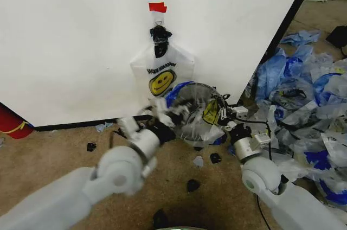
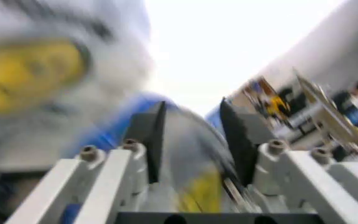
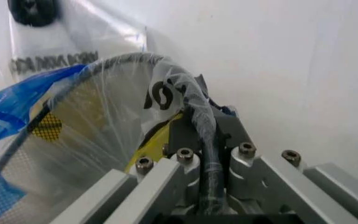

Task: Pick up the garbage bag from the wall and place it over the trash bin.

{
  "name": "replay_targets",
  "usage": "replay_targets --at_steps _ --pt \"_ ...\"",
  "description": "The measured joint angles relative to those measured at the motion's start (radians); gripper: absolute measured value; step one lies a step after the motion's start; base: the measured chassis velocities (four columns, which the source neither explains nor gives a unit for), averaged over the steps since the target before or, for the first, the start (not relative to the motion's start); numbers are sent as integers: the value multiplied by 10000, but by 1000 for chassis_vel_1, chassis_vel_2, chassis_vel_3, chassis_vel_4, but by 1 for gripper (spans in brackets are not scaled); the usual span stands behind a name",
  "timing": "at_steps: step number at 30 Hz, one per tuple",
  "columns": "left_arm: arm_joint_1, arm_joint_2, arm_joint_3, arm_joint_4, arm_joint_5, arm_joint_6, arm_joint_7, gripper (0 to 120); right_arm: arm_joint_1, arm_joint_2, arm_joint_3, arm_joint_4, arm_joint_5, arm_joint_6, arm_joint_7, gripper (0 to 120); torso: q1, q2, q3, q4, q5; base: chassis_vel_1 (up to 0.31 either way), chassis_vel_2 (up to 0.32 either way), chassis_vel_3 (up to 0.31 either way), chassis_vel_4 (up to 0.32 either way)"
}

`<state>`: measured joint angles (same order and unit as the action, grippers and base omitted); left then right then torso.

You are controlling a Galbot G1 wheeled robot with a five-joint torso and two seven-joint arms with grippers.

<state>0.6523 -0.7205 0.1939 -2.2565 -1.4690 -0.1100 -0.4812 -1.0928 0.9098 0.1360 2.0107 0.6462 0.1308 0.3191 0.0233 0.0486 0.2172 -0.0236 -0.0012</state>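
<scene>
At the foot of the wall you have the trash bin tipped toward the robot, its black mesh mouth facing the camera, with a garbage bag of thin clear plastic, printed in yellow and edged in blue, stretched over it. Your right gripper sits at the bin's right rim; in the right wrist view its fingers are closed tight on the dark rim wire with the film bunched over it. Your left gripper is at the bin's left edge, blurred in the head view; in the left wrist view its two dark fingers stand parted with bag film and the bin's rim between them, but you cannot tell whether they actually grip it.

Above the bin, a second smiley bag with black lettering hangs flat against the wall from a hook under a small red tape piece. To the right, a heap of blue bags covers the floor. At the far left edge, a red cylinder with a yellow band stands against the wall.
</scene>
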Motion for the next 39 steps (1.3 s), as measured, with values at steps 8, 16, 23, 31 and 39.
replay_targets --at_steps 8,16,23,31,39 --pt "1085 171 -930 607 619 -206 1696 69 -264 178 459 240 141 82 -241 0 1 0 1 -1 1 0 0 0 0" --pt "1366 -138 -605 811 1530 -440 2261 97 -495 49 672 563 148 -49 -192 0 0 0 1 1 2 0 0 0 0" --pt "1069 -239 -234 1004 1871 -577 2454 100 -638 -3 715 724 145 -92 -194 0 1 0 1 -2 2 0 0 0 0" --pt "825 -351 294 1324 1933 -633 2592 100 -598 16 686 768 138 -144 -187 0 0 0 1 1 2 0 0 0 0" --pt "389 -705 751 2127 2013 -708 2237 100 -578 89 610 770 92 -150 -214 0 1 0 1 0 0 0 0 0 0"
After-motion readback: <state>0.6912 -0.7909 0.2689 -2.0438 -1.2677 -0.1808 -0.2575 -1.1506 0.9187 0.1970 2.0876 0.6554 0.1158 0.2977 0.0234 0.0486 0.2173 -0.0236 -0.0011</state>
